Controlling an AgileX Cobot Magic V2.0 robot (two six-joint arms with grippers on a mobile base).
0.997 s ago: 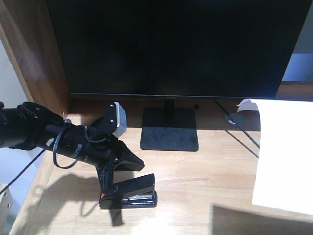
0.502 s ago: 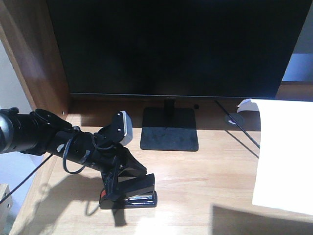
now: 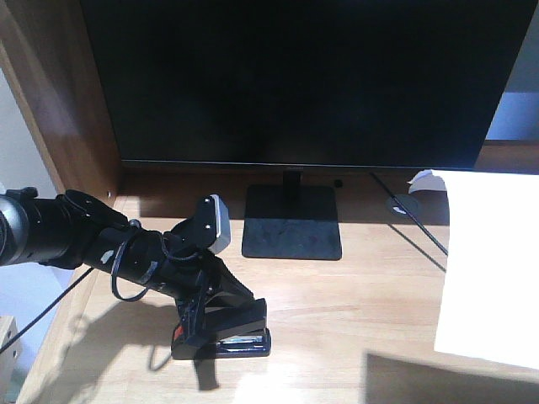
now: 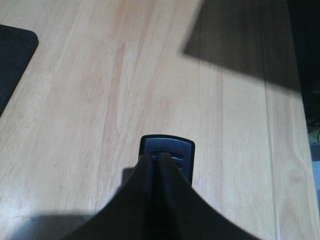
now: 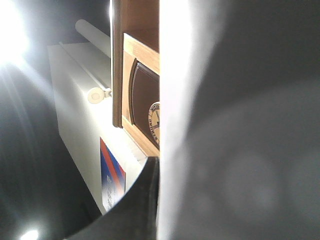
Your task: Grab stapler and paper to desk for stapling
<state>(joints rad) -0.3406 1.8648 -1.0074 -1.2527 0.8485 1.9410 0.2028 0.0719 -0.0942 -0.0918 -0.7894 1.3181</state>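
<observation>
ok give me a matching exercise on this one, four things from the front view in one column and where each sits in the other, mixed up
Things:
1 stapler
2 paper
3 monitor stand
4 cable grommet

Places:
a far right of the front view
b middle back of the desk, below the monitor
c front left, at the tip of the left tool
d at the back, between the stand and the paper

Pairs: 1-c, 2-a, 3-b, 4-d
</observation>
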